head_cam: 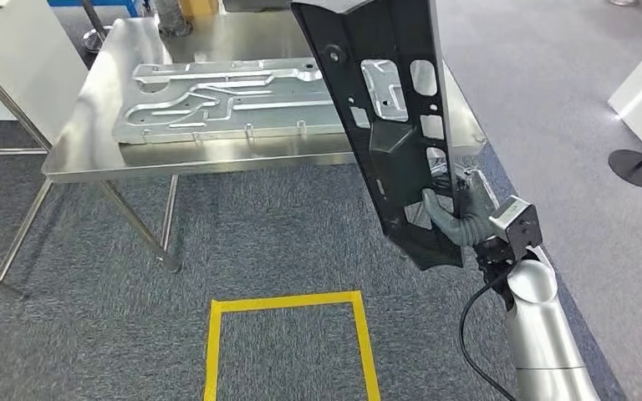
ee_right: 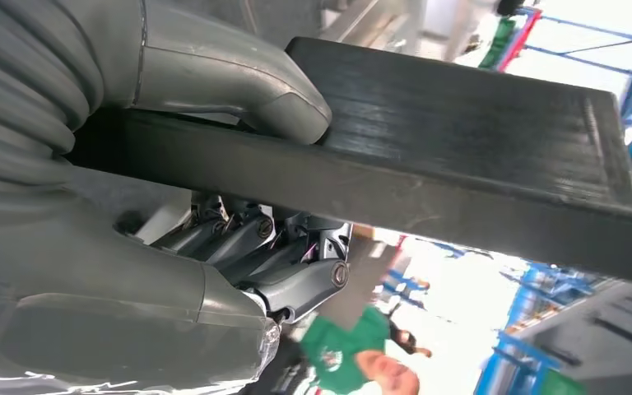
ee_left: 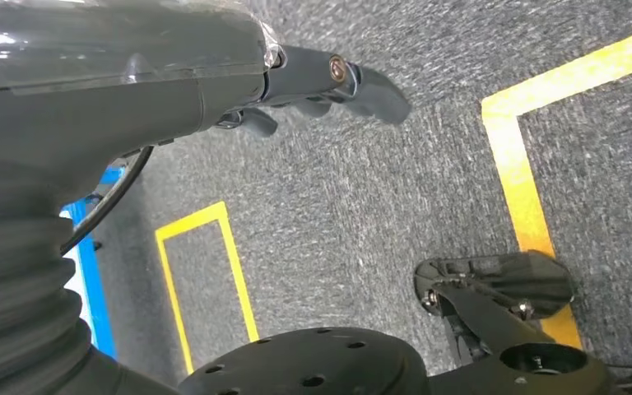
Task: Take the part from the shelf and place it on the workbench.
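Black and long, the part (head_cam: pixel 393 125) stands nearly upright in our right hand (head_cam: pixel 456 215), gripped near its lower end; in the head view it hangs in front of the right side of the steel workbench (head_cam: pixel 92 142), where a silvery pressed panel (head_cam: pixel 234 100) already lies. On the grey carpet near us is a yellow tape square (head_cam: pixel 288 302). So the fetching looks done, and we judge that setting the part down on the bench is what remains. From the left wrist, our left hand (ee_left: pixel 313 86) hangs over the carpet holding nothing, fingers open and nearly straight, with more yellow tape (ee_left: pixel 518 164) on the floor. From the right wrist, our thumb (ee_right: pixel 271 90) presses on one face of the part (ee_right: pixel 461 115) and the fingers (ee_right: pixel 247 247) wrap under it, a firm clasp; a person in green (ee_right: pixel 354 354) stands blurred beyond.
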Tool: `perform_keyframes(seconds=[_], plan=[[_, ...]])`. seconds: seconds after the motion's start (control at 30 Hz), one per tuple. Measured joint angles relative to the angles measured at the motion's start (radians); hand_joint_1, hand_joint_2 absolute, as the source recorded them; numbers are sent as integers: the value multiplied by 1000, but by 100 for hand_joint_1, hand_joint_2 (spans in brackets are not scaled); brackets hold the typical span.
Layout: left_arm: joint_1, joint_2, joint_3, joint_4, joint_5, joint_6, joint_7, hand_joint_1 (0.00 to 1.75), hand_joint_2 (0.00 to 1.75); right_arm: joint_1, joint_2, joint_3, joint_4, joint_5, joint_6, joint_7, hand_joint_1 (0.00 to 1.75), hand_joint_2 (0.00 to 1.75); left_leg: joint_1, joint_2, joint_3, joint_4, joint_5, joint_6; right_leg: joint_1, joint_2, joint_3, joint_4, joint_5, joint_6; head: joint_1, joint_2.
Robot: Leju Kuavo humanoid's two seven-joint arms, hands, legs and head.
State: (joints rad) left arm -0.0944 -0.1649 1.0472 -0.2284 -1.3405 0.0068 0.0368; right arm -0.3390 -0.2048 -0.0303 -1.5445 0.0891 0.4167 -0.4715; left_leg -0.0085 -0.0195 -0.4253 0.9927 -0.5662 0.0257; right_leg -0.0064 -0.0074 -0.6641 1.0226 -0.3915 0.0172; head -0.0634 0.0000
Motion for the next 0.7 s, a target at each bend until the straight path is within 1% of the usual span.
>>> perform_keyframes(seconds=[0.03, 0.07, 0.1, 0.13, 0.17, 0.2, 0.23, 0.27, 0.3, 0.33, 0.4, 0.43, 0.47, 0.5, 0.53, 0.57, 0.6, 0.63, 0.67, 0.7], plan=[[-1, 1, 0, 0, -3, 1, 1, 0, 175, 3, -2, -4, -7, 0, -2, 0, 141, 175, 0, 1, -1, 13, 5, -5, -2, 3, 11, -6, -4, -7, 0, 0], [-1, 1, 0, 0, -5, 1, 1, 0, 175, 6, -3, -8, -14, 1, -3, 0, 141, 175, 0, 2, -11, 46, 17, -9, -4, 5, 24, -12, -11, -14, 0, 0], [-3, 2, 0, 0, -7, 1, 2, 0, 175, 8, -4, -11, -21, 1, -4, 0, 141, 175, 0, 2, -38, 94, 24, -14, -5, 6, 38, -16, -19, -20, 0, 0], [-6, 2, 0, 0, -6, 0, 2, 0, 175, 10, -4, -14, -27, 1, -4, 0, 141, 175, 1, 2, -80, 157, 19, -18, -6, 6, 52, -19, -29, -24, 0, 0], [-10, 2, 0, 0, -5, 0, 3, 0, 175, 13, -4, -15, -31, 1, -4, 1, 141, 175, 1, 2, -126, 220, -1, -22, -6, 6, 66, -20, -41, -28, -1, 0], [-15, 2, 0, 0, -3, 0, 3, 0, 175, 17, -4, -16, -34, 2, -3, 1, 141, 175, 1, 2, -171, 271, -37, -25, -6, 7, 80, -20, -53, -29, -1, 0], [-20, 2, 0, 0, -1, 0, 3, 0, 175, 20, -4, -17, -36, 2, -1, 2, 141, 175, 1, 2, -205, 299, -76, -27, -5, 7, 95, -20, -67, -30, -1, 0], [-23, 2, 0, 0, 0, 0, 3, 0, 175, 22, -4, -17, -37, 3, 0, 3, 141, 175, 1, 2, -225, 299, -103, -27, -5, 8, 113, -21, -80, -30, -1, 0], [-25, 2, 0, 0, 1, 1, 3, 0, 175, 23, -4, -17, -37, 3, 0, 4, 141, 175, 1, 2, -234, 275, -108, -26, -5, 9, 132, -21, -95, -29, -1, 0], [-26, 2, 0, 0, 1, 1, 3, 0, 175, 23, -4, -17, -37, 4, 0, 6, 141, 175, 0, 3, -234, 227, -77, -23, -5, 10, 152, -21, -110, -27, -1, 0], [-25, 3, 0, 0, 2, 1, 4, 0, 175, 24, -4, -17, -36, 4, 1, 7, 141, 175, -2, 4, -234, 112, 61, -13, -3, 13, 181, -20, -138, -21, -1, 0], [-25, 3, 0, 0, 2, 1, 4, 0, 175, 24, -4, -17, -36, 4, 1, 7, 141, 175, -5, 5, -234, 73, 121, -7, -2, 15, 191, -20, -152, -16, -1, 0], [-25, 3, 1, 0, 3, 1, 4, 0, 175, 24, -4, -17, -36, 4, 1, 8, 141, 175, -7, 5, -234, 52, 156, 0, -1, 17, 197, -18, -160, -9, 0, 0], [-25, 2, 1, 0, 4, 1, 4, 0, 175, 24, -4, -18, -37, 4, 2, 8, 141, 175, -9, 5, -229, 45, 159, 7, 0, 19, 204, -14, -163, -2, -1, 0], [-26, 1, 1, 0, 4, 1, 5, 0, 175, 23, -4, -18, -39, 5, 2, 9, 141, 175, -8, 4, -217, 41, 156, 13, -1, 19, 204, -4, -162, 4, -1, 0], [-25, 0, 1, 0, 3, 1, 5, 0, 175, 22, -5, -19, -41, 4, 2, 8, 141, 175, -6, 3, -203, 35, 151, 18, -1, 19, 196, 23, -152, 9, -1, 0], [-25, -1, 1, 0, 2, 1, 5, 0, 175, 20, -6, -19, -42, 4, 1, 8, 141, 175, -3, 3, -187, 29, 145, 22, -2, 18, 173, 65, -144, 14, -1, 0], [-23, -1, 1, 0, 1, 1, 6, 0, 175, 18, -6, -21, -44, 4, 1, 8, 141, 175, -1, 3, -171, 23, 137, 24, -2, 17, 135, 123, -144, 18, -1, 0], [-21, -2, 1, 0, 0, 1, 6, 0, 175, 17, -6, -22, -45, 4, 1, 8, 141, 175, 0, 3, -156, 18, 126, 26, -4, 15, 88, 185, -156, 22, 0, 0], [-19, -2, 1, 0, 0, 1, 6, 0, 175, 17, -7, -23, -45, 4, 1, 7, 141, 175, 0, 2, -142, 16, 115, 27, -5, 14, 41, 235, -183, 25, -1, 0]])
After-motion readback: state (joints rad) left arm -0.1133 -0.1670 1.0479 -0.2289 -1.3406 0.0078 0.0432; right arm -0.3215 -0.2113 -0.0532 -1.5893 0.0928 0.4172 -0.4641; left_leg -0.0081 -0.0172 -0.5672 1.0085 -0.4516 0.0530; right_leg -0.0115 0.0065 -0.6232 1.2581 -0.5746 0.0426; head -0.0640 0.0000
